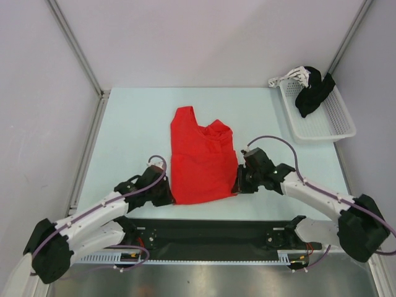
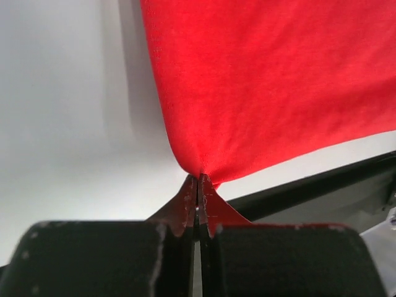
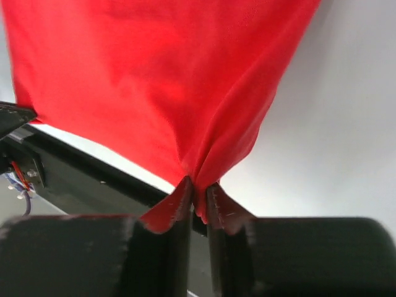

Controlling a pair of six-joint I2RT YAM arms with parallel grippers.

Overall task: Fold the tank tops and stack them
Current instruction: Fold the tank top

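We logged one red tank top [image 1: 201, 164], flat on the table [image 1: 136, 124], long axis running away from us, both arms equally near: left gripper [image 2: 198, 185] clenched on its near-left hem corner, right gripper [image 3: 198, 189] barely parted around the near-right corner, hold uncertain.

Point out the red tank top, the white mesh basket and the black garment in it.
red tank top [image 1: 201, 164], top external view, middle of its body.
white mesh basket [image 1: 326, 135], top external view, its near wall.
black garment [image 1: 311, 93], top external view, its bunched middle.
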